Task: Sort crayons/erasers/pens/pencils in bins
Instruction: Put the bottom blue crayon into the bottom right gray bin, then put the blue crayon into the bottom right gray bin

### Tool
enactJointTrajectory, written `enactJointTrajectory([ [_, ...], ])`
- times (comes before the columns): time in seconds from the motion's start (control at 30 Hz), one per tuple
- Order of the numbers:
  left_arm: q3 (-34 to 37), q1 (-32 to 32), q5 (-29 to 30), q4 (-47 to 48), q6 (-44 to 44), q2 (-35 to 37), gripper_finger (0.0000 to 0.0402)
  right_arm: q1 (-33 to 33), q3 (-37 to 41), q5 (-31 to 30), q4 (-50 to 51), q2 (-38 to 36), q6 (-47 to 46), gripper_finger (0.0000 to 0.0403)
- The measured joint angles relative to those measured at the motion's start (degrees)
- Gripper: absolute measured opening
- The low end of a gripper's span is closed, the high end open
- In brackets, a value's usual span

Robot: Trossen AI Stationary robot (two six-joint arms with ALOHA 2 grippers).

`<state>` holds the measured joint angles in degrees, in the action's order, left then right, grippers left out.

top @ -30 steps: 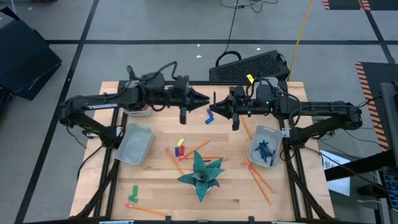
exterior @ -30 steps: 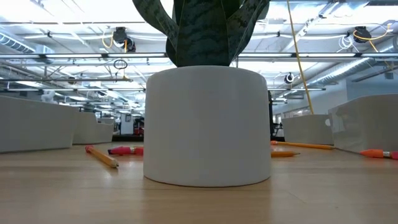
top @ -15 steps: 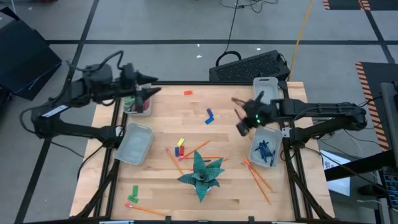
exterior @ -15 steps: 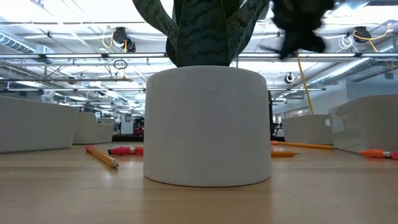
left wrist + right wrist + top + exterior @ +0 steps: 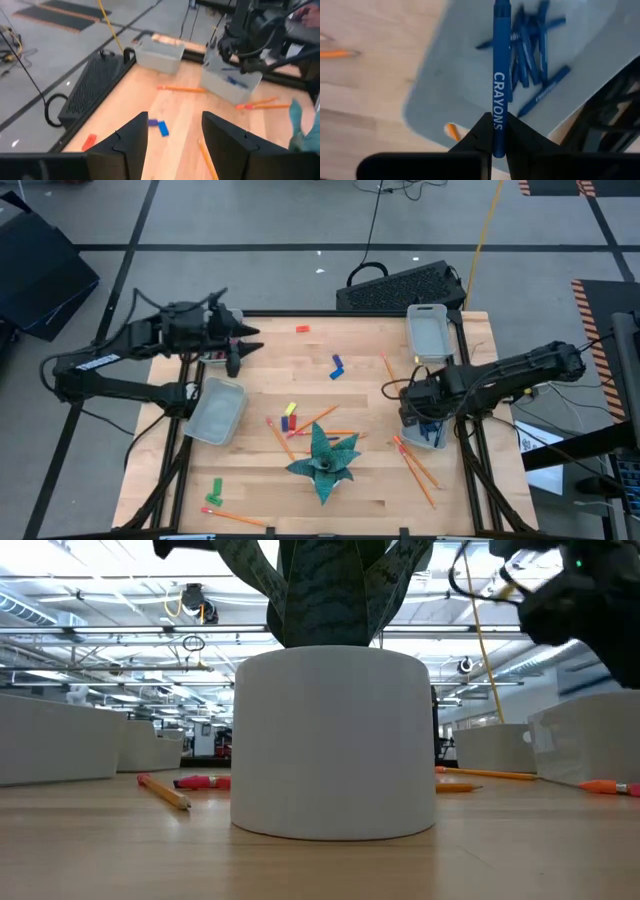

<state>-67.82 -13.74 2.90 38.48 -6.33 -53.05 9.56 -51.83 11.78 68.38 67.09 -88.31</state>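
My right gripper (image 5: 412, 408) hovers over the near right bin (image 5: 440, 438), shut on a dark blue pen (image 5: 499, 60) marked CRAYONS. Several more blue pens (image 5: 535, 45) lie in that bin. My left gripper (image 5: 245, 345) is open with nothing between its fingers (image 5: 175, 117), above the table's far left by another bin (image 5: 222, 358). Two more bins stand at the left (image 5: 217, 410) and the far right (image 5: 428, 330). Orange pencils lie flat on the table at the near right (image 5: 415, 470), the middle (image 5: 280, 438) and the near left (image 5: 235, 516). My right gripper pinches the pen's near end (image 5: 499, 134) between its two fingers. The pen lies across the fingers and sticks out to one side. The fingers point almost straight down, and the pen hangs clear above the bin holding the pens.
A potted plant (image 5: 325, 460) stands at the near middle and fills the low view (image 5: 335, 740). Small blue (image 5: 337, 367), red (image 5: 302, 329), yellow (image 5: 290, 411) and green (image 5: 214, 492) pieces lie about. A dark case (image 5: 400, 285) lies beyond the far edge.
Both grippers were close together above the table's far middle. My left gripper has drawn back toward the left edge. My right gripper has swung toward the right and near edges with the blue pen, and now stands over the bin holding the pens.
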Motion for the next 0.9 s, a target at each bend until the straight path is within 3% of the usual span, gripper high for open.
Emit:
enactJointTrajectory([
  [0.2, 0.36, 0.00, -0.26, -0.11, 1.86, -1.07, 0.0186, 0.30, 5.84, 3.48, -5.93, 0.03, -1.70, 0.0067],
  [0.33, 0.38, 0.00, -4.08, -0.12, 2.58, -0.78, 0.0186, 0.10, 6.78, 5.32, -5.26, -0.03, -1.56, 0.0098],
  [0.47, 0.36, 0.00, -5.42, 0.76, 2.36, -0.02, 0.0186, -1.06, 3.83, 6.87, -3.94, -0.96, -0.44, 0.0116],
  [0.57, 0.38, 0.02, -5.51, 1.42, 2.78, -0.05, 0.0186, -1.79, -0.86, 2.65, -3.84, -0.72, 1.69, 0.0113],
  [0.77, 0.38, 0.07, -5.90, 2.36, 2.70, -0.03, 0.0186, -3.57, -9.53, -4.14, -12.64, 3.61, 13.73, 0.0083],
  [0.9, 0.38, 0.11, -3.80, 2.49, 3.21, -0.04, 0.0186, -2.91, -12.40, -4.31, -22.22, 10.96, 29.27, 0.0076],
])
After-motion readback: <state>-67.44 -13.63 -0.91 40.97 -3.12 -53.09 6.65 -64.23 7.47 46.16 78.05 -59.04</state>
